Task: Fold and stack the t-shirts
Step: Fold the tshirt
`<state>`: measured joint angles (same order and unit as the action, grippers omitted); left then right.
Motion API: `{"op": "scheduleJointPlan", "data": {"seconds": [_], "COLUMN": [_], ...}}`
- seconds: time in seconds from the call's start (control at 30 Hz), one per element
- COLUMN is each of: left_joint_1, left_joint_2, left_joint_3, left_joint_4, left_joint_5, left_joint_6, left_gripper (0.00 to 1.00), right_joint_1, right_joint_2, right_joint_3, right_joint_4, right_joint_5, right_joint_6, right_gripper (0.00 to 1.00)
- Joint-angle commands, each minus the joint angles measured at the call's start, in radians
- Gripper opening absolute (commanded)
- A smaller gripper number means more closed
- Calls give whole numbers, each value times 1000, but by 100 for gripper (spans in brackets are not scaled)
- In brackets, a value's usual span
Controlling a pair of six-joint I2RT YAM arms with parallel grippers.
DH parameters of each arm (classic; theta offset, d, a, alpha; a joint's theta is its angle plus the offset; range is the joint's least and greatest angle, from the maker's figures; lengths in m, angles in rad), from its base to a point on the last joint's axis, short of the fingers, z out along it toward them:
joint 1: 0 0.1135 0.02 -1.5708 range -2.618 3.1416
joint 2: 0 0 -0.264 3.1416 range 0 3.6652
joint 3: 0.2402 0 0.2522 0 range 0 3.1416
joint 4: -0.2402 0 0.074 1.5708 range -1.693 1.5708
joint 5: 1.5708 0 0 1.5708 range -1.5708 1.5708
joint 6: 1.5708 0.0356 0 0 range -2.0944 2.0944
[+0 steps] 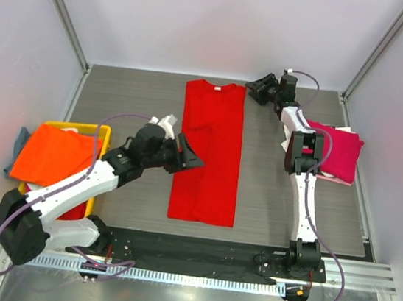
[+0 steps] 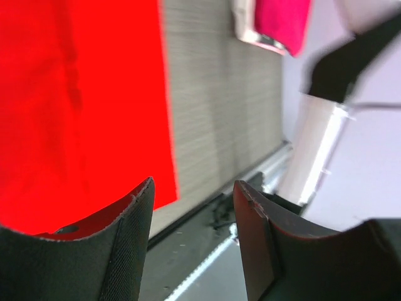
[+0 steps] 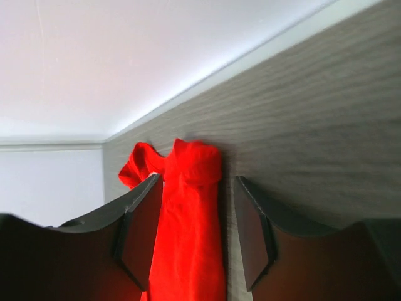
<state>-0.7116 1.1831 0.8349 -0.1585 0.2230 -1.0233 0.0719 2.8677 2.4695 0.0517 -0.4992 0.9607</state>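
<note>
A bright red t-shirt (image 1: 209, 151) lies flat in the middle of the table as a long strip, its sides folded in and its collar at the far end. My left gripper (image 1: 190, 157) is open high above the strip, with nothing between its fingers (image 2: 133, 241). The left wrist view shows the red shirt (image 2: 81, 106) and bare table past them. My right gripper (image 1: 259, 88) is open just off the collar's right corner. In the right wrist view the red shirt (image 3: 188, 219) lies on the table beyond the open gripper (image 3: 197, 180).
A magenta-pink t-shirt (image 1: 335, 149) lies folded on a white one (image 1: 342, 180) at the right edge. An orange t-shirt (image 1: 56, 154) drapes over a yellow crate (image 1: 103, 138) at the left, beside grey cloth (image 1: 18, 143). Walls enclose the table on three sides.
</note>
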Motion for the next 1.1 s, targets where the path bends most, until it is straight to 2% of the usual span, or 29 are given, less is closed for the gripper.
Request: {"op": "scheduleJointPlan", "data": {"seconds": [0.0, 0.13, 0.17, 0.2, 0.27, 0.3, 0.37, 0.4, 0.5, 0.6, 0.7, 0.83, 0.93, 1.07], "left_joint_1": [101, 196, 216, 224, 239, 244, 247, 247, 248, 248, 248, 247, 248, 245], "left_joint_2": [-78, -155, -160, -165, -162, -158, -151, -148, -151, -157, -148, -171, -174, -126], "left_joint_3": [-85, -183, -198, -213, -258, -270, -304, -312, -341, -376, -414, -447, -467, -467], "left_joint_4": [-164, -174, -171, -164, -139, -130, -101, -96, -85, -78, -56, -56, -55, -50], "left_joint_5": [-2, 22, 21, 24, 24, 32, 39, 48, 55, 67, 98, 118, 127, 179], "left_joint_6": [80, 97, 98, 98, 91, 86, 81, 81, 81, 74, 62, 48, 38, 40], "left_gripper": [55, 55, 54, 54, 54, 54, 54, 55, 56, 56, 55, 54, 55, 55], "right_joint_1": [-1, 5, 9, 15, 37, 43, 75, 91, 155, 248, 345, 440, 509, 557], "right_joint_2": [-200, -437, -546, -597, -762, -827, -939, -1052, -1236, -1356, -1496, -1694, -1748, -1739], "right_joint_3": [-192, -473, -535, -658, -795, -934, -1079, -1207, -1435, -1607, -1741, -1860, -1903, -1942], "right_joint_4": [-87, -107, -108, -107, -90, -87, -92, -122, -188, -284, -397, -504, -559, -543], "right_joint_5": [37, 57, 62, 67, 71, 86, 149, 177, 267, 341, 384, 409, 416, 390], "right_joint_6": [-94, -183, -204, -220, -250, -258, -290, -300, -312, -304, -274, -197, -143, -116], "right_gripper": [56, 56, 56, 56, 56, 56, 56, 56, 55, 50, 42, 43, 46, 45]}}
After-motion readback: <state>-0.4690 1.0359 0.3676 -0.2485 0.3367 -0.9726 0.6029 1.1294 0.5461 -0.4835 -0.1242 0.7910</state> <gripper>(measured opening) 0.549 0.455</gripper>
